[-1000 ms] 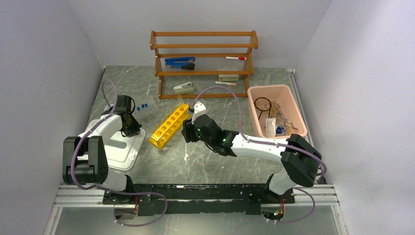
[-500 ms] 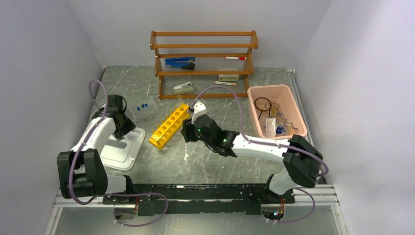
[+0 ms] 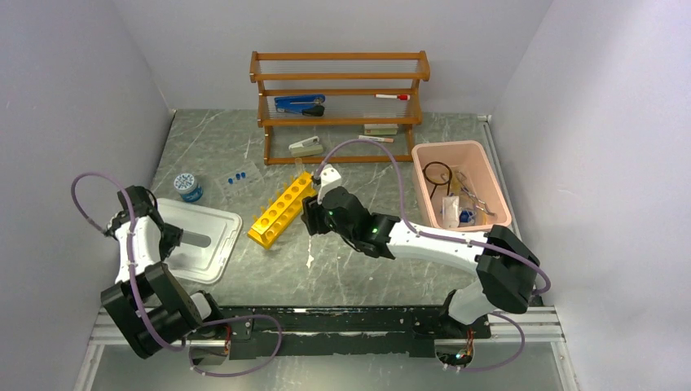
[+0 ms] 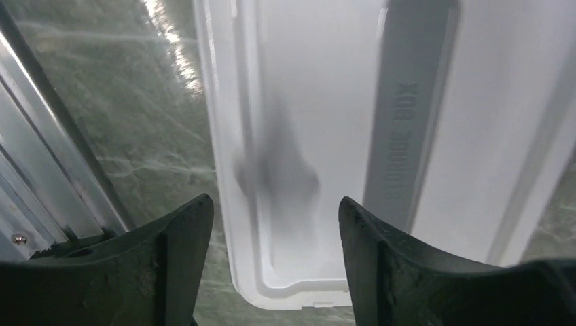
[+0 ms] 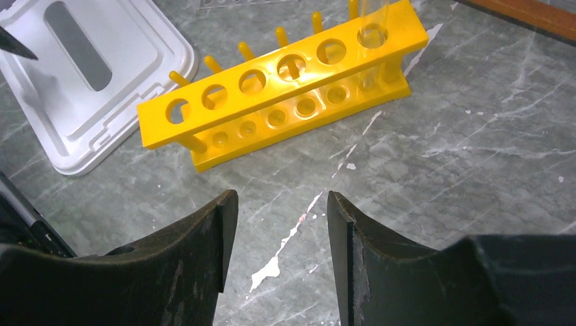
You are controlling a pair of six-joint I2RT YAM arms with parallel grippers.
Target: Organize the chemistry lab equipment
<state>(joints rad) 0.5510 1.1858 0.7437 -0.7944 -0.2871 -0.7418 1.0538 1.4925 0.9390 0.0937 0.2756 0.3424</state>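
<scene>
Both stand spread and empty: left fingers [image 4: 183,251] above the white storage-box lid [image 4: 326,102] at the worktop's [image 3: 367,269] eight o'clock, right fingers [image 5: 197,258] at three o'clock of the central yellow test-tube rack [image 3: 281,210].

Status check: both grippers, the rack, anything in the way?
Left gripper open, empty, above white lid. Right gripper open, empty, near yellow rack. One clear tube standing in rack's end hole. Nothing between right gripper and rack.

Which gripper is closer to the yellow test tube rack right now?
Right. The right gripper is close beside the yellow rack, facing it; the left gripper is farther away, over the white lid.
</scene>
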